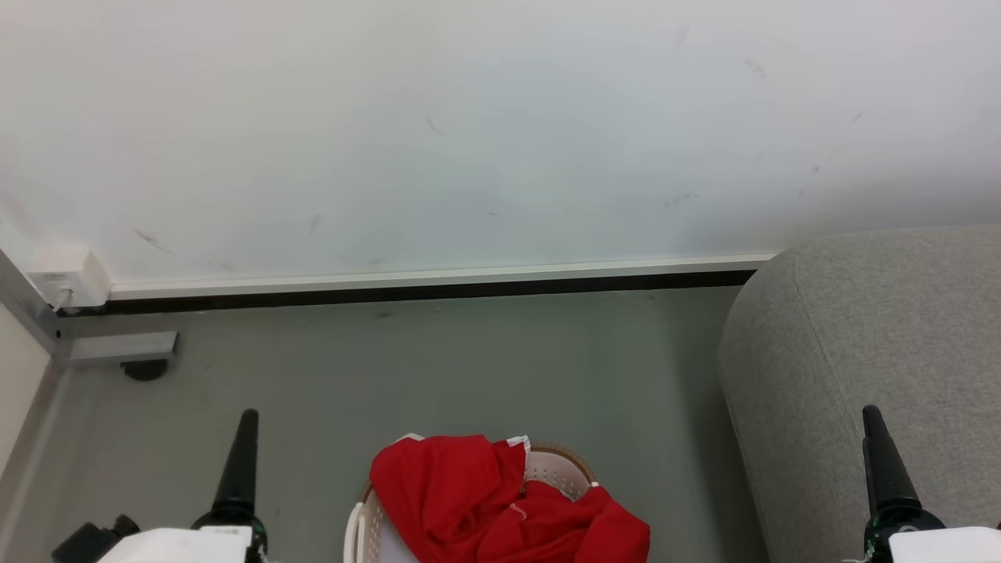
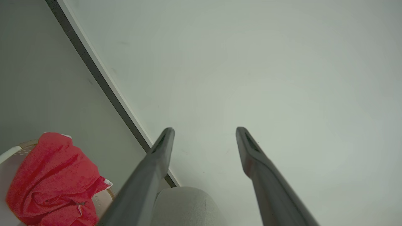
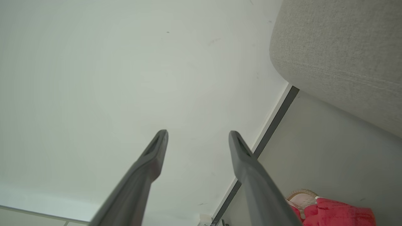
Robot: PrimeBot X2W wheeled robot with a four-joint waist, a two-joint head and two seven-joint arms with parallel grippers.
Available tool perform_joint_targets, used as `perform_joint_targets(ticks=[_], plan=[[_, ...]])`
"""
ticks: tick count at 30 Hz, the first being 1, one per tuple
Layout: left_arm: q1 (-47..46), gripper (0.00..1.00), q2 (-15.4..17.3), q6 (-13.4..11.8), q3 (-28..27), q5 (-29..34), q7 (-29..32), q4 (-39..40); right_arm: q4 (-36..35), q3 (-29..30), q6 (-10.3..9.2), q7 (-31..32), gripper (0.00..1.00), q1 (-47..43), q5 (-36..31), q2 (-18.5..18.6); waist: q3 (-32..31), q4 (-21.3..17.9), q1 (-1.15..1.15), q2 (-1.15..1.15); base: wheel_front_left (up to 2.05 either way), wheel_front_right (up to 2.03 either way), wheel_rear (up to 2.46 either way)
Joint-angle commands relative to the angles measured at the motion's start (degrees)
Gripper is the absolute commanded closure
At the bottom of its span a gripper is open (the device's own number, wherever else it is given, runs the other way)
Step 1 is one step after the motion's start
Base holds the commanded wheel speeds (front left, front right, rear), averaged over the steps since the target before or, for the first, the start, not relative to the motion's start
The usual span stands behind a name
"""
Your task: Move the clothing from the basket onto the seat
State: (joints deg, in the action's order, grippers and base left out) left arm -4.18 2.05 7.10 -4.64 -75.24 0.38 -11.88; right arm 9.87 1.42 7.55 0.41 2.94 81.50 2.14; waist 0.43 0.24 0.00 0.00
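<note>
Rightward, the seat (image 1: pixel 876 352) rises just beside the basket (image 1: pixel 559 465), where the clothing (image 1: pixel 469 500) lies heaped over the rim. The left gripper (image 2: pixel 204 130) and right gripper (image 3: pixel 198 133) hover empty, jaws spread wide. A grab that catches the rim could probably tip the light basket.

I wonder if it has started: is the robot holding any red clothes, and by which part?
Nothing is held. The left gripper and right gripper are both open and empty; the clothes lie in the basket.

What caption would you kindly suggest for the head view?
Red clothing heaped in the basket, open left gripper and right gripper flanking it, seat at right.
</note>
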Motion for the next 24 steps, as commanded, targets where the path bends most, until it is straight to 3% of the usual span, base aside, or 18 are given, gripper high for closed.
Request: perform_joint_targets(ticks=[1,8,13,24], plan=[[-0.96,0.0,0.5,0.21,-0.04,4.54,-0.81,2.03,-1.59,-0.78,-0.02,-0.84,0.0,0.31,-3.78,0.79,0.02,0.04,0.0,0.0,0.0,0.0,0.0],[-0.34,0.0,0.56,0.05,0.58,16.09,-2.38,3.24,-2.37,-2.87,-0.03,-2.41,0.0,0.08,-13.79,1.54,0.04,0.14,0.0,0.0,0.0,0.0,0.0],[-0.11,0.0,0.61,-1.5,1.41,23.62,-3.47,3.74,-2.54,-3.83,-0.04,-3.45,0.0,-0.15,-20.61,1.9,0.0,0.14,0.0,0.0,0.0,0.0,0.0],[0.1,0.0,2.49,-5.53,5.22,34.02,-5.35,3.9,-1.91,-4.91,-0.04,-5.38,0.0,-0.58,-32.96,1.91,-0.14,0.24,0.0,0.0,0.0,0.0,0.0]])
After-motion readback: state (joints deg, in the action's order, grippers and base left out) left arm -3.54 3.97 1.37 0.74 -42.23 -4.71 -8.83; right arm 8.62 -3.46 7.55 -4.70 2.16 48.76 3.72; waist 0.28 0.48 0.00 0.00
